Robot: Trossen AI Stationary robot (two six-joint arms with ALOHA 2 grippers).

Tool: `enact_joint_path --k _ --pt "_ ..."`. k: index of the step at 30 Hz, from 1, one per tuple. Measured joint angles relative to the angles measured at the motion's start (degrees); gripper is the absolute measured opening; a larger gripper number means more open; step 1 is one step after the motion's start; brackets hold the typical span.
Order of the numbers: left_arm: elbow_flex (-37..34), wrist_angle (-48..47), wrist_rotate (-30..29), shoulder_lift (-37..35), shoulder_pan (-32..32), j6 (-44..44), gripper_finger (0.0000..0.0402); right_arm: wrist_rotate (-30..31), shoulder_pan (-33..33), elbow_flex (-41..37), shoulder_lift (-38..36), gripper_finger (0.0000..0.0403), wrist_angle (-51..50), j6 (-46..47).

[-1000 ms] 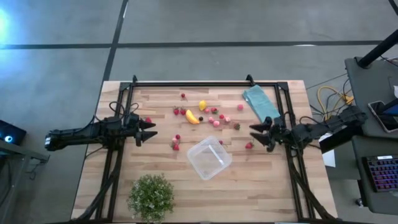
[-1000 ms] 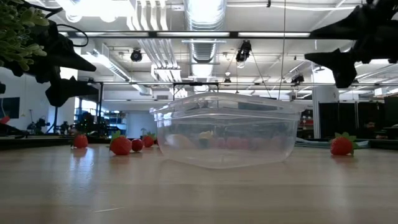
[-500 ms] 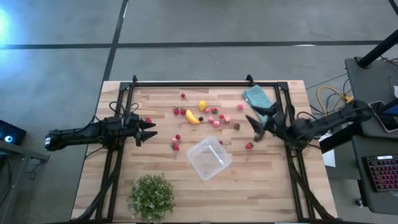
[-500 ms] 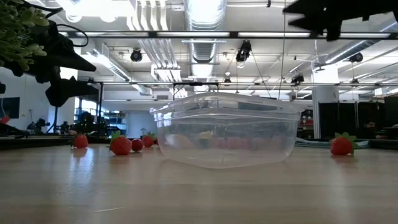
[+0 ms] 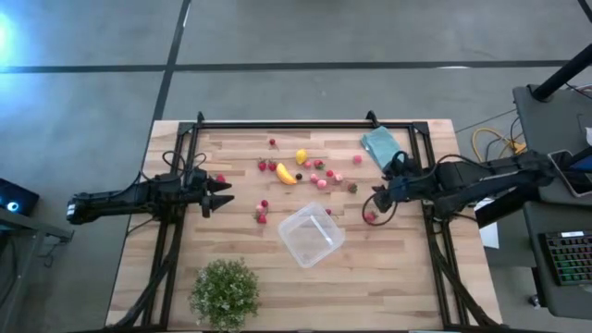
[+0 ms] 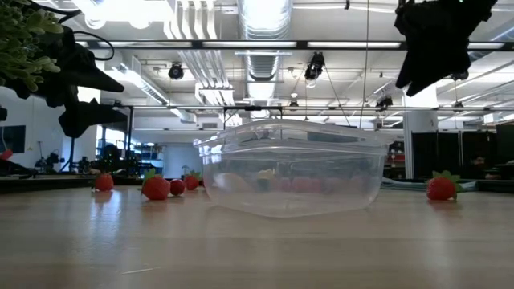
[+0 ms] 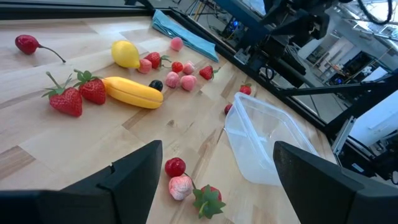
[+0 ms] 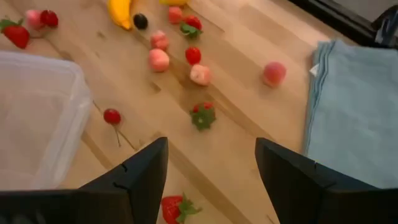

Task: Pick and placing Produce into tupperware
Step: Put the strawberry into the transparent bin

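1. The right gripper [image 5: 379, 199] hangs above the table with its fingers spread and nothing between them, tilted down toward the wood.
2. A lone strawberry [image 5: 370, 216] lies on the table just under and beside that gripper's fingertips; in the right wrist view it [image 8: 175, 208] sits between the two dark fingers [image 8: 140, 180], close to them but untouched.
3. The clear tupperware [image 5: 312, 235] stands near the right gripper, toward the table's middle, upright and with no produce visible in it.
4. Ahead of the right gripper lie a cherry [image 8: 112, 116], a green-capped strawberry [image 8: 203, 116] and pink berries [image 8: 200, 74]; the teal cloth [image 5: 383, 149] lies beside the arm.
5. The left gripper [image 5: 225, 197] waits at the table's left side, fingers apart and empty.
6. Before the left gripper lie a banana [image 7: 132, 92], a lemon [image 7: 125, 54], two strawberries [image 7: 79, 95] and a cherry [image 7: 175, 167].
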Motion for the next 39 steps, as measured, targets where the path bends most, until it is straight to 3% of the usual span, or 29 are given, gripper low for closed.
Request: enact_joint_path --k 8,14,20,26,33,39 --pt "0.0 0.0 0.0 0.0 0.0 0.0 0.0293 -2.0 0.1 4.7 3.8 0.0233 -0.3 -6.9" --pt "0.0 0.0 0.0 0.0 0.0 0.0 0.0293 -7.7 -0.7 7.2 7.3 0.0233 -5.0 -6.2" --pt "0.0 0.0 0.0 0.0 0.0 0.0 0.0293 -10.1 -1.6 5.4 14.3 0.0233 -16.5 2.9" --pt "0.0 0.0 0.0 0.0 0.0 0.0 0.0293 -10.9 -1.6 3.9 22.6 0.0233 -17.1 -0.4" --pt "0.0 0.0 0.0 0.0 0.0 0.0 0.0293 -18.8 -1.5 3.9 30.6 0.0233 -12.0 -19.4" --pt "0.0 0.0 0.0 0.0 0.0 0.0 0.0293 -22.0 -0.7 3.6 32.2 0.0233 -7.6 -37.1"
